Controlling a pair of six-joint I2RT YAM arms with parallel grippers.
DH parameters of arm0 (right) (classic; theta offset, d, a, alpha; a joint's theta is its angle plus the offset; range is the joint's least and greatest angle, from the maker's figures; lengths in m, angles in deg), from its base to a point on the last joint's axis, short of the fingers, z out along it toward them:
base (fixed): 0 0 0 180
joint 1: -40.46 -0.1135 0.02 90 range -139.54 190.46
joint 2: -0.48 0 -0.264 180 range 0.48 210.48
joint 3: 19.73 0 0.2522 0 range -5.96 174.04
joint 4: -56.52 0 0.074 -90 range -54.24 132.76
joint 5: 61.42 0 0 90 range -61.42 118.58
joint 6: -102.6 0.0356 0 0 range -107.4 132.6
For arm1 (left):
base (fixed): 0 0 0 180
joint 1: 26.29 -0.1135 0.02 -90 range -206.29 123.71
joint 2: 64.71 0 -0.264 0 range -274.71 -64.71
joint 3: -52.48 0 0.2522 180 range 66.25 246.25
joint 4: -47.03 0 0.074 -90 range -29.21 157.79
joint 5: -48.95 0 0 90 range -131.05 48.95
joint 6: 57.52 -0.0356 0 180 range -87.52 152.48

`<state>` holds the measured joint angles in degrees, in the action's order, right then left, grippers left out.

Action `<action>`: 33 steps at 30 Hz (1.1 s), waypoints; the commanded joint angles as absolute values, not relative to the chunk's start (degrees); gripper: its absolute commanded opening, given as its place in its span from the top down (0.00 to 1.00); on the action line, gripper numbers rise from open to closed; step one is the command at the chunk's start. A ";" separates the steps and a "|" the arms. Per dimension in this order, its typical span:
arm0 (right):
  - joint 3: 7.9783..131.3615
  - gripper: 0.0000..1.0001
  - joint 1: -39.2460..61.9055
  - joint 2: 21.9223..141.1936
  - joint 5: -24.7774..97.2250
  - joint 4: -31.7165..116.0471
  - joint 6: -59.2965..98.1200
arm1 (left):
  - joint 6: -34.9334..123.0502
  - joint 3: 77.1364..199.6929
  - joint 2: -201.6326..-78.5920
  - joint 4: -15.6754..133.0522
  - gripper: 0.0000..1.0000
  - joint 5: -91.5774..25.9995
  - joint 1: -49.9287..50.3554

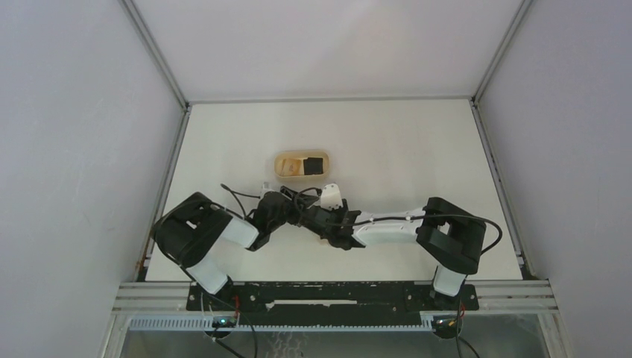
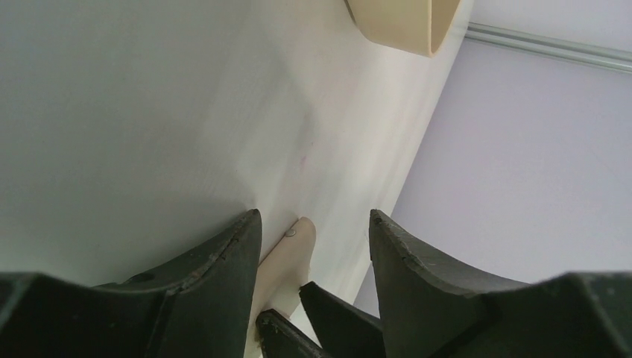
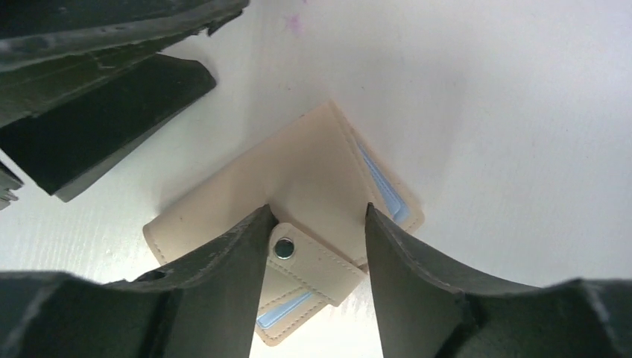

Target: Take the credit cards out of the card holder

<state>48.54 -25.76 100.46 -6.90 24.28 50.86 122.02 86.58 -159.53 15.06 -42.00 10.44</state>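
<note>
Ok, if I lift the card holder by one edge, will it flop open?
Probably floppy: the card holder looks soft and stitched, with blue lining showing at its edges, so it may hinge open. It lies thin and flat on the table, so it is likely light and easily slid.

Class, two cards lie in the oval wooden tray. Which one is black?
The black card lies at the right end of the tray, seen from above; the other card, on its left, is tan.

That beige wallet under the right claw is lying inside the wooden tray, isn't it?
Not quite. The wallet lies on the white table, not in the tray. The right wrist view shows it there, under the right claw.
</note>
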 commanded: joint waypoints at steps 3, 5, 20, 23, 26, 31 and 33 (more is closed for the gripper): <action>42.89 0.30 -27.60 98.31 3.46 24.06 50.77 | 119.95 84.98 -156.80 14.65 0.40 -43.62 10.54; 41.93 0.24 -27.83 95.40 2.21 25.54 49.87 | 119.60 85.09 -156.56 14.84 0.40 -43.52 10.53; 34.70 0.05 -13.59 68.52 17.11 32.90 42.67 | 110.43 84.28 -142.06 32.30 0.39 -49.70 10.50; 35.88 0.03 -13.76 68.33 18.50 28.14 45.69 | 107.18 84.73 -137.51 38.79 0.39 -51.57 10.55; 38.63 0.00 -16.46 71.40 15.97 20.21 56.43 | 103.97 85.03 -132.73 45.16 0.38 -54.74 10.51; 44.84 0.00 -19.55 77.75 16.71 11.15 69.22 | 99.29 84.69 -126.38 51.17 0.37 -56.91 8.91; 47.95 0.00 -20.73 80.94 16.02 8.50 71.71 | 98.42 83.90 -124.30 51.70 0.37 -55.88 7.36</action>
